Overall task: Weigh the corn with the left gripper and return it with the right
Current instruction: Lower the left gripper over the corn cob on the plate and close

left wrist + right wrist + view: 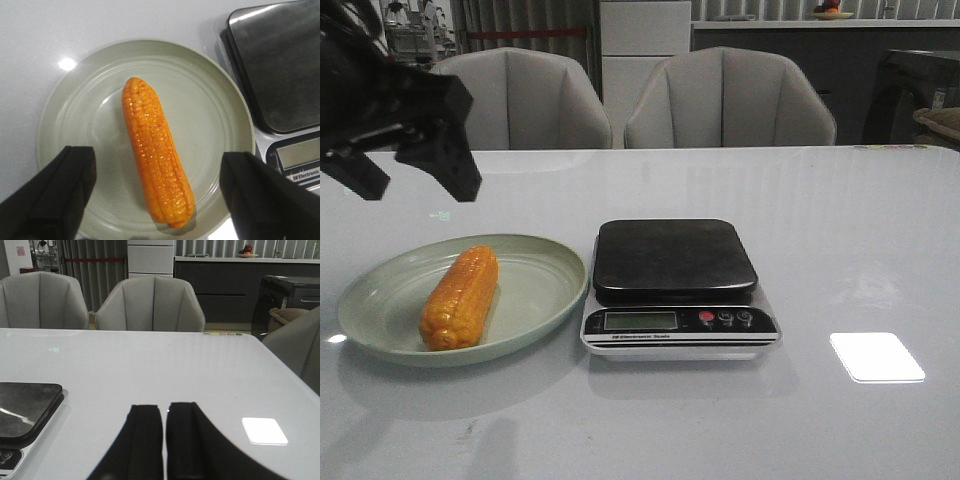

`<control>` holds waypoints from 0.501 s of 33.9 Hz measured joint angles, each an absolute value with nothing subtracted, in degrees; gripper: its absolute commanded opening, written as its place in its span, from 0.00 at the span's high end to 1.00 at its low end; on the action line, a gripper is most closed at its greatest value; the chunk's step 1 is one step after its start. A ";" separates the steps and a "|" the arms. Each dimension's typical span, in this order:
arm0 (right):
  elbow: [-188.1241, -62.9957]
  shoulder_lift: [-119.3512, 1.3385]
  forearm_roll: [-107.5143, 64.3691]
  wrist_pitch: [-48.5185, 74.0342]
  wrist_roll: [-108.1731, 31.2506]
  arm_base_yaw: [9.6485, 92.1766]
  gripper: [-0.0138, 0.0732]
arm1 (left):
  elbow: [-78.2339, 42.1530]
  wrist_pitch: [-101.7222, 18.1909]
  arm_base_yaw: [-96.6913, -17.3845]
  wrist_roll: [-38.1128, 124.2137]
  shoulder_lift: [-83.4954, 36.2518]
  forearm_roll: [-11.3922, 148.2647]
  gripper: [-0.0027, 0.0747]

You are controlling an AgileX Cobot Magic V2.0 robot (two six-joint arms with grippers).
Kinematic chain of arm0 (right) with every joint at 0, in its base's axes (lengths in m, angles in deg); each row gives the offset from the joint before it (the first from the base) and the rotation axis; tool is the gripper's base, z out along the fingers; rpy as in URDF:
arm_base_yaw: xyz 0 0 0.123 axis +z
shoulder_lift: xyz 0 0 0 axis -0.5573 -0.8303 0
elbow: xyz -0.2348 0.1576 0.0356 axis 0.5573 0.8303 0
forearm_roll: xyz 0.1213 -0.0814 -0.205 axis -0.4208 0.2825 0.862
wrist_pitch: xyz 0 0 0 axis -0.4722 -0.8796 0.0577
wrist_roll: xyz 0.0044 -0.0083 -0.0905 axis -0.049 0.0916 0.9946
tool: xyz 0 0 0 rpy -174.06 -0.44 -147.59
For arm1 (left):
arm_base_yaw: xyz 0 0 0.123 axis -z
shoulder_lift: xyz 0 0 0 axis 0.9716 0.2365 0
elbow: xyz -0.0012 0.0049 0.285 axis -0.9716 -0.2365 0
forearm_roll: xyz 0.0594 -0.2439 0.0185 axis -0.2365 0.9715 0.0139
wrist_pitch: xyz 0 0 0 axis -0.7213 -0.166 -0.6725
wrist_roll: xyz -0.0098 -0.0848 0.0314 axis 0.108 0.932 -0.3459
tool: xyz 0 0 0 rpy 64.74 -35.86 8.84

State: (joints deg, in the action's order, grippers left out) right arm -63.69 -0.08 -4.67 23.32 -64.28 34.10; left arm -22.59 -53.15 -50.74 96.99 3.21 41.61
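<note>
Left gripper (418,178): upper left of the front view, raised above the table (860,250), its two black fingers spread wide with nothing between them; in the left wrist view the fingers (55,195) sit far apart on either side of the corn without touching it.
Plate (535,295): pale green, lower left of the front view, just beside the scale.
Corn (460,297): lying lengthwise in the plate, orange-yellow, glossy.
Scale (675,285): centre of the front view, dark platform bare, display and buttons along its front edge.
Right gripper (164,440): bottom centre of the right wrist view, fingers slightly apart, holding nothing, over bare table right of the scale.
</note>
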 measured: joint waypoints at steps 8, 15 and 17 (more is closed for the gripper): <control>-63.69 -0.08 -4.67 23.32 -64.28 34.10 0.62 | -18.90 -54.54 -50.29 97.12 11.52 42.26 0.23; -63.69 -0.08 -4.67 23.32 -64.28 34.10 0.62 | -17.61 -56.02 -50.29 97.12 16.81 43.16 0.26; -63.69 -0.08 -4.67 23.32 -64.28 34.10 0.62 | -17.52 -56.60 -50.29 97.12 18.11 43.43 0.29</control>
